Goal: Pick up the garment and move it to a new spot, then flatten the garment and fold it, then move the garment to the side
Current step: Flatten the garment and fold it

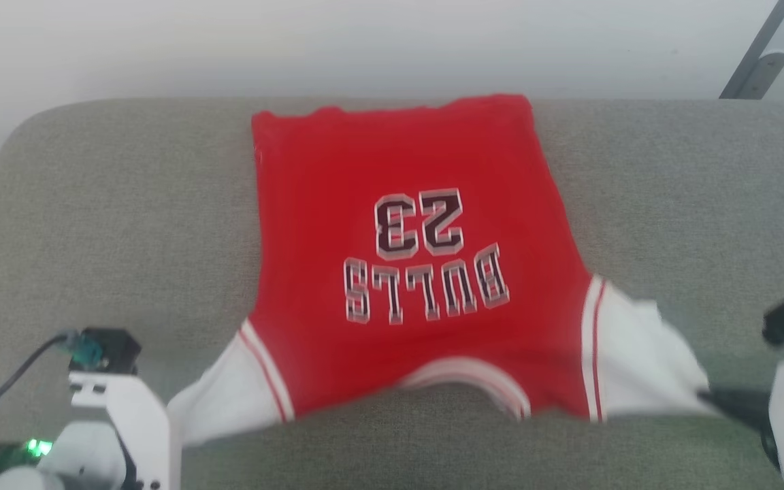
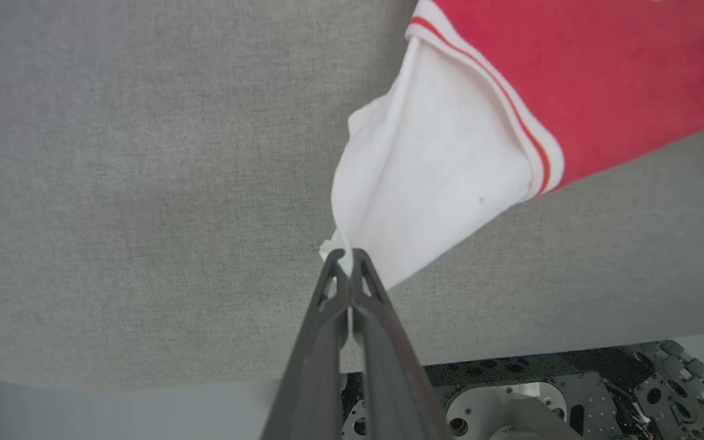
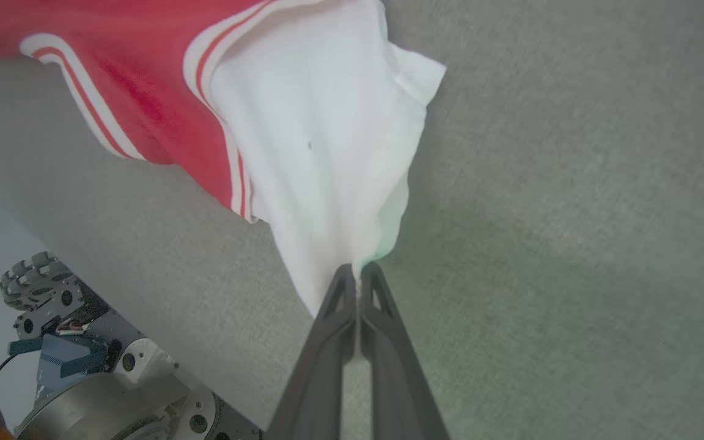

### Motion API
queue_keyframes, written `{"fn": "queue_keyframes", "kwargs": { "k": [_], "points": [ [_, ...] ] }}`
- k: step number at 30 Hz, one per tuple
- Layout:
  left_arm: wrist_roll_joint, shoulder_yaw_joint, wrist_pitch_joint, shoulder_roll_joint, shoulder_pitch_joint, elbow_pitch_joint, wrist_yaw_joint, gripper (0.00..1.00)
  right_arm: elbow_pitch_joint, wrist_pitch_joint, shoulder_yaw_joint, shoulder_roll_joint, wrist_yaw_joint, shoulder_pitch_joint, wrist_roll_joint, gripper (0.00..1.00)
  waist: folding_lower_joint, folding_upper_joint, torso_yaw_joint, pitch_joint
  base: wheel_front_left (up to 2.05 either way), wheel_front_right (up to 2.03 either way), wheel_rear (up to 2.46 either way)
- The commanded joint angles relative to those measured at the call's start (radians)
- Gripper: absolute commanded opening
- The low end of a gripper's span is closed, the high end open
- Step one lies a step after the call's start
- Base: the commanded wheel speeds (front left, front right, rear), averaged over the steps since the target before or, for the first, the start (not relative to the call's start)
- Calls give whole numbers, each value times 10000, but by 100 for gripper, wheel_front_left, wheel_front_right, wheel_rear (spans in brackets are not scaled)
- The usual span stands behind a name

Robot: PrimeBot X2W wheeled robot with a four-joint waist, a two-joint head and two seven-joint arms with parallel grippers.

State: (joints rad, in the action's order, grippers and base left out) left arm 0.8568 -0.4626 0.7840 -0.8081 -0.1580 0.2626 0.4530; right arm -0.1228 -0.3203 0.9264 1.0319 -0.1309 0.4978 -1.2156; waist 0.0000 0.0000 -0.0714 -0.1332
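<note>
garment (image 1: 405,272) lies spread face up mid-way across the grey fabric-topped table (image 1: 92,204). collar at the near edge, hem toward the far side, print upside down from the head view. body looks mostly flat. both white sleeves are drawn out toward the near corners.

left tool (image 2: 344,260): fingers closed, pinching the tip of the left sleeve (image 2: 425,171). right tool (image 3: 359,272): same, closed on the tip of the right sleeve (image 3: 327,153). cloth fans out taut from each pinch.

my read: this is the flatten step. placement looks done, fold not begun. next move probably calls for even outward tension on both sleeves, then laying them flat and letting go without dragging the body. collar already sits right at the lip, so pulling further toward the robot looks risky.

views: head view gives the whole layout, i.e. hem corners, print and symmetry. it catches the right tool's dark fingers at the sleeve, but too blurred to judge the grip. wrist views show the actual pinches and how little cloth each one has, plus the robot base (image 2: 572,391) below the table edge. right wrist view also shows a crease along that sleeve's outer edge, which the head view only hints at.
</note>
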Motion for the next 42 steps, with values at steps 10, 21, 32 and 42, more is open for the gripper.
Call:
{"fn": "queue_keyframes", "kwargs": {
  "k": [10,21,32,42],
  "points": [
    [53,385,-219,-478,1666,996,1034,0,1247,-431,33,771,2,-1889,-795,0,0,0,107,-38,0,0,0],
    [-331,12,-746,113,1124,752,665,0,212,-72,-888,-195,2,-1935,432,100,0,0,159,-333,0,0,0],
    [-923,-625,-1076,873,-10,547,265,0,302,344,-3496,-517,2,-583,1017,100,0,0,-188,-1250,0,0,0],
    [-1591,-1691,-993,2178,-1811,-108,-341,0,-2127,-148,-4552,-2462,0,2805,2558,100,0,0,-1231,-2539,0,0,0]
  ]
}}
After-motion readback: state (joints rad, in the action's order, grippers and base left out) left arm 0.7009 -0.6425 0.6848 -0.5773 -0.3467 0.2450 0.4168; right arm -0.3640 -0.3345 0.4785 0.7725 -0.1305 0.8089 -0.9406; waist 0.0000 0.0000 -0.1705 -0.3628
